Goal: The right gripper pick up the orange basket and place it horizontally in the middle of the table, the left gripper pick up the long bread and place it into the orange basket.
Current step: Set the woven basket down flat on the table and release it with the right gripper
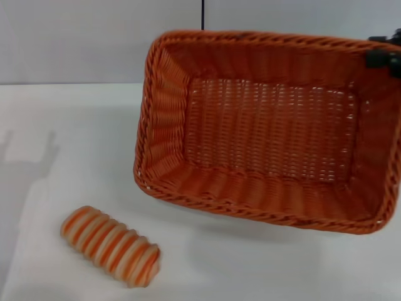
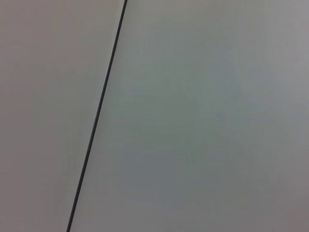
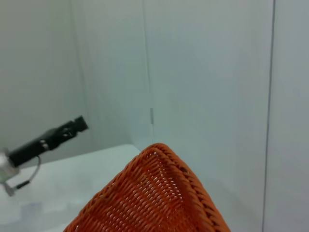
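The orange basket (image 1: 269,125) hangs tilted above the white table (image 1: 250,263), its open side facing me and its shadow on the tabletop beneath. My right gripper (image 1: 383,55) shows only as a black tip at the basket's far right rim corner, shut on that rim. A corner of the basket (image 3: 154,198) fills the bottom of the right wrist view. The long bread (image 1: 109,246), striped orange and cream, lies on the table at the front left, apart from the basket. My left gripper (image 3: 77,124) appears only in the right wrist view, far off above the table, away from both objects.
A pale wall (image 1: 75,37) with a dark vertical seam (image 1: 202,14) stands behind the table. The left wrist view shows only this wall and a seam (image 2: 99,111). Bare tabletop lies between the bread and the basket.
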`<state>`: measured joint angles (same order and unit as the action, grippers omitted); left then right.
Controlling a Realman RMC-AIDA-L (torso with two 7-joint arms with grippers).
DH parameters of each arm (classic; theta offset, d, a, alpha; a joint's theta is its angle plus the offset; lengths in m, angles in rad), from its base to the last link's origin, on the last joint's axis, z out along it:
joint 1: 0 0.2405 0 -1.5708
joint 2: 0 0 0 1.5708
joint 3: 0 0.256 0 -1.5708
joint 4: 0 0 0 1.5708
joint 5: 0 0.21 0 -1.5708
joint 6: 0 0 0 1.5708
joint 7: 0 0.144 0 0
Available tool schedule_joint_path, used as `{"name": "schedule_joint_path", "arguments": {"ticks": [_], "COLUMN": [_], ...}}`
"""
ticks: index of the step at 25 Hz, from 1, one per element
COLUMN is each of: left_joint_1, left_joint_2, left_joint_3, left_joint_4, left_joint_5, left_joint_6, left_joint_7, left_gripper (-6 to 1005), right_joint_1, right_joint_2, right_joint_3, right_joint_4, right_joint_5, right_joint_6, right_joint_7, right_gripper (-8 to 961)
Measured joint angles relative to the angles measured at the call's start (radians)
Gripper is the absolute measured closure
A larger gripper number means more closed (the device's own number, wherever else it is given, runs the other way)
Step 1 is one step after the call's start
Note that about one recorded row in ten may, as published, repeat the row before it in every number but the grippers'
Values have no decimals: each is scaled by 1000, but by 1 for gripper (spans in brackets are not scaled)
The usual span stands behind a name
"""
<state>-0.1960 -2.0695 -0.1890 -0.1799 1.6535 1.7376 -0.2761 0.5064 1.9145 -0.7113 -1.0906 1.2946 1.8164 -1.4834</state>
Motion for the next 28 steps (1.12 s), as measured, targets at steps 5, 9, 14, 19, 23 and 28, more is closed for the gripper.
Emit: {"name": "schedule_joint_path", "arguments": {"ticks": [5,9,14,19,23,28], "left_joint_1": [-4,-6,-8,-8,-7,-4], "left_joint_2": [-1,-1,-1,-1,-1,-1], "left_joint_3": [0,0,2,6,9,10], "left_joint_4": [-10,-15,-19,-40,-47,-53], "left_joint_5": [0,0,5,6,6,6], "left_joint_6": [1,1,2,7,15,23], "left_joint_7": [0,0,0,0,0,0], "left_gripper": [174,175,177,178,179,180], "right_joint_1": [2,4,26,72,115,144], "right_joint_2": [-49,-84,-105,-103,-99,-94], "right_joint_3": [-11,-74,-165,-201,-194,-195], "right_joint_4": [21,27,89,203,294,349], "right_joint_5": [23,20,19,-29,-69,-82], "right_joint_6": [47,55,55,53,38,3], "right_joint_7": [-3,-10,-34,-108,-173,-228], "right_gripper": [775,775,775,776,776,776]}}
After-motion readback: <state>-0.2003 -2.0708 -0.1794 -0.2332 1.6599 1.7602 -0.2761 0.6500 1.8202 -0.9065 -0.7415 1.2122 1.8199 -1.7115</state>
